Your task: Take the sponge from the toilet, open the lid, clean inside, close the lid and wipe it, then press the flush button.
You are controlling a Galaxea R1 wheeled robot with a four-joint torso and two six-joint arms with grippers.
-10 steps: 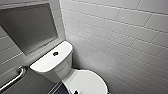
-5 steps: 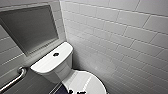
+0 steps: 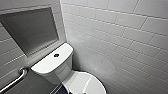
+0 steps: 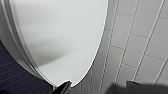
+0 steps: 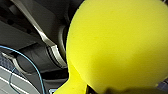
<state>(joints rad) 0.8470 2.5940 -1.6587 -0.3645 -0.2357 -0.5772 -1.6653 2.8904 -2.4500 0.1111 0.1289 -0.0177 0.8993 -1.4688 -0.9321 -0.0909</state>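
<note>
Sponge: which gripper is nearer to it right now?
Right. The right gripper holds the sponge; the left gripper hangs at the edge of the lid, away from it.

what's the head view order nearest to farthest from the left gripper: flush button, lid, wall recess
1. the lid, lowest, its edge beside the left gripper.
2. the flush button, on the tank top behind.
3. the wall recess, upper left, beyond the tank.
</note>
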